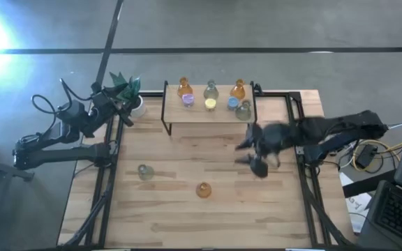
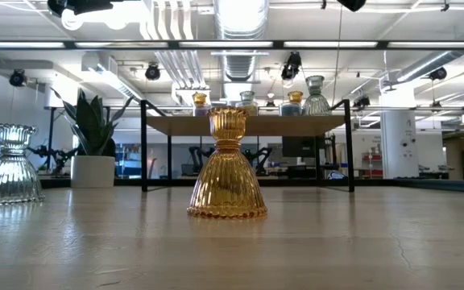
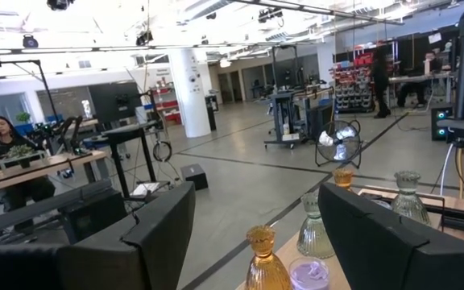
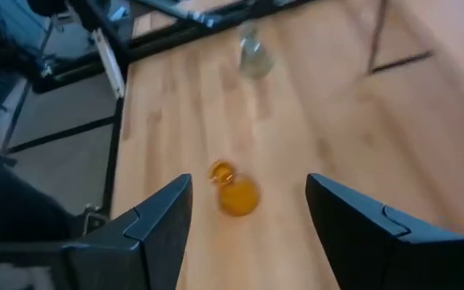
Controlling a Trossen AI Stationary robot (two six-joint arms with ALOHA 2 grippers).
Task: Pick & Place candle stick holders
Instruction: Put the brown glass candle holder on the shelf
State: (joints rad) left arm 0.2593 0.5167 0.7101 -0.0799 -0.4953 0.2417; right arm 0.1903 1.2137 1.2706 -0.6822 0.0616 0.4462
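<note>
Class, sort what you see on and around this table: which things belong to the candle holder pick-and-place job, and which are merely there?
Belongs to the job:
- amber holder on the table
- clear grey holder on the table
- holders on the shelf
- right gripper, open and empty

Merely there:
- potted plant
- left gripper, idle by the plant

On the table (image 1: 187, 216) two candle stick holders stand apart, one (image 1: 145, 171) left of the other (image 1: 203, 189). Behind them, more holders (image 1: 211, 90) crowd the shelf (image 1: 208, 113). My right claw (image 1: 253, 155) hangs right of both.
</note>
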